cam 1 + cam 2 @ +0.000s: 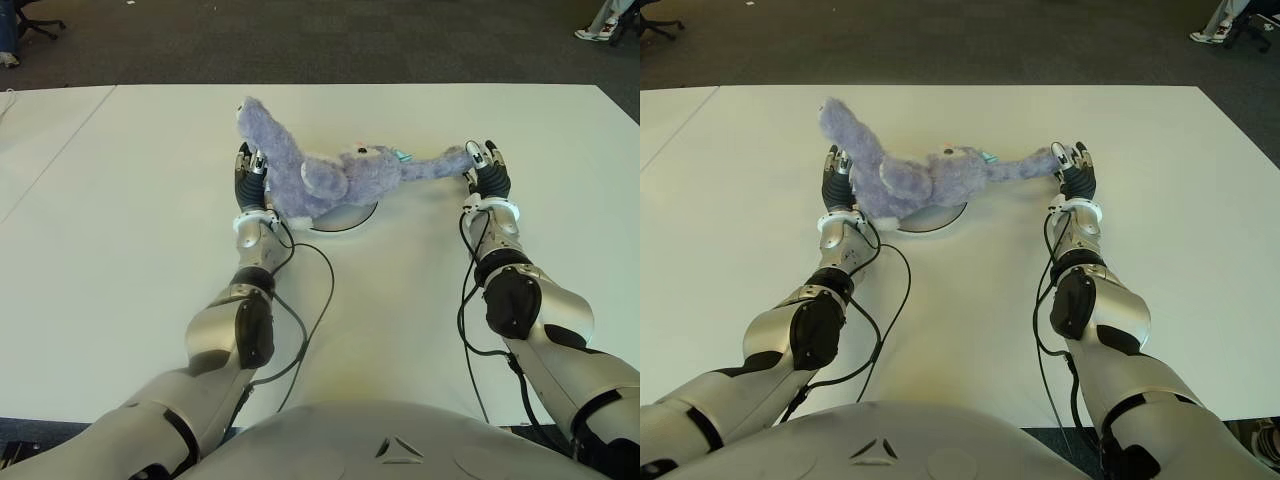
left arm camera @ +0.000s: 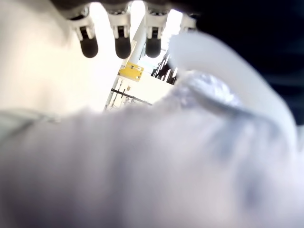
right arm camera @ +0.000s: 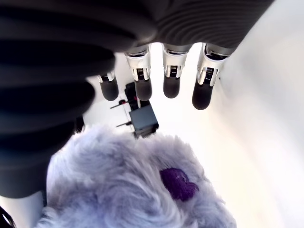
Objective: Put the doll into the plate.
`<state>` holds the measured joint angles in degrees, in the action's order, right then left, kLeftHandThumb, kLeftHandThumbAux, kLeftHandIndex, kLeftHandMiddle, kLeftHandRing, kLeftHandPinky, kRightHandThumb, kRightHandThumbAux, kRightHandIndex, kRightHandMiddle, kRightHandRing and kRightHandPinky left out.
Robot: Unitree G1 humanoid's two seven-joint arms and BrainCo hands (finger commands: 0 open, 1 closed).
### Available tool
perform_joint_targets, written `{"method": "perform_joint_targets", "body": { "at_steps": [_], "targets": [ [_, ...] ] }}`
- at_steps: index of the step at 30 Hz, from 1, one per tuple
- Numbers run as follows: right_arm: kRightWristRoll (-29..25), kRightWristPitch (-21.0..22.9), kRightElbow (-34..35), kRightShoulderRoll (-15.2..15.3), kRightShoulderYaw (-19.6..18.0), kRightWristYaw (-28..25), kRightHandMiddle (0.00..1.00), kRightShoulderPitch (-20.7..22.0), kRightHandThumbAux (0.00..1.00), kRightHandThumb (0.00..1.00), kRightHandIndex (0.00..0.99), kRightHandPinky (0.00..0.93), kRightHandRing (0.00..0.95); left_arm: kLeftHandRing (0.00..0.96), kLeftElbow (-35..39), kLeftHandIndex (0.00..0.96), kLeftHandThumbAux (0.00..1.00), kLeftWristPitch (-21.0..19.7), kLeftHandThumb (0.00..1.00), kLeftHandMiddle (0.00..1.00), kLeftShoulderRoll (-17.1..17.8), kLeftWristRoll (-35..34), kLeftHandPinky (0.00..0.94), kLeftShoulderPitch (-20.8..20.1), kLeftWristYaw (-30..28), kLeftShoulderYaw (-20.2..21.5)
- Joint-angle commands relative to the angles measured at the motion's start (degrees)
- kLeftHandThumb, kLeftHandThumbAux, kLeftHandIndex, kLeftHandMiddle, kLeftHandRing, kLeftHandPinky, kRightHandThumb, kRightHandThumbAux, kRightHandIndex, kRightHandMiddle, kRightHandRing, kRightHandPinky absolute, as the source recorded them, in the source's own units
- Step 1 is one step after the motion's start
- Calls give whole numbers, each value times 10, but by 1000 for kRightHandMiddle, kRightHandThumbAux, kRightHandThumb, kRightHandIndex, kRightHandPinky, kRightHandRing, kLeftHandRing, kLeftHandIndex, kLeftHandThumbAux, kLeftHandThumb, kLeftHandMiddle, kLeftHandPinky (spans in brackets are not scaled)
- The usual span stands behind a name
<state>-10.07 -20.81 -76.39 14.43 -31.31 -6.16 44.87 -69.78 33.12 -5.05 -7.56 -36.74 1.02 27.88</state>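
Spanning both hands: doll (image 1: 335, 178)

Even overhead light is falling across the white table (image 1: 120, 200), which is reading bright without harsh glare in both eye views, while the dark carpet (image 1: 330, 40) beyond is staying dim. Soft, short shadows are sitting under the purple doll (image 1: 330, 175) and beside the forearm cables (image 1: 310, 300). The robot's silver arm shells are catching mild highlights.

In the left wrist view the background is blowing out to white, and the doll's fur (image 2: 152, 171) is filling the frame as an unfocused blur. In the right wrist view the fur (image 3: 137, 190) is looking sharper, the backdrop is overexposed, and the near casing is falling into blurred darkness.
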Motion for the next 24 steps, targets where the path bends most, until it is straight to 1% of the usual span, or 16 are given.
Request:
{"method": "perform_joint_targets", "body": {
  "at_steps": [1,5,15,24],
  "targets": [
    [-19,19,-10,-26,-11,1,30,-22,723,0,5,12,11,31,-77,60,531,-70,0,59,-15,-11,16,121,6,12],
    [-25,17,-9,-34,-16,-5,28,-26,712,0,0,12,9,33,-79,56,533,-76,0,55,-12,0,24,124,14,3],
    [-24,19,-10,-46,-17,-2,27,-32,708,0,0,10,8,32,-78,58,521,-73,0,54,-12,-5,23,124,7,7],
    [-4,11,-13,-83,2,22,39,-48,732,0,20,33,22,26,-78,56,507,-75,0,54,-12,-21,10,118,-1,22]
  ]
}}
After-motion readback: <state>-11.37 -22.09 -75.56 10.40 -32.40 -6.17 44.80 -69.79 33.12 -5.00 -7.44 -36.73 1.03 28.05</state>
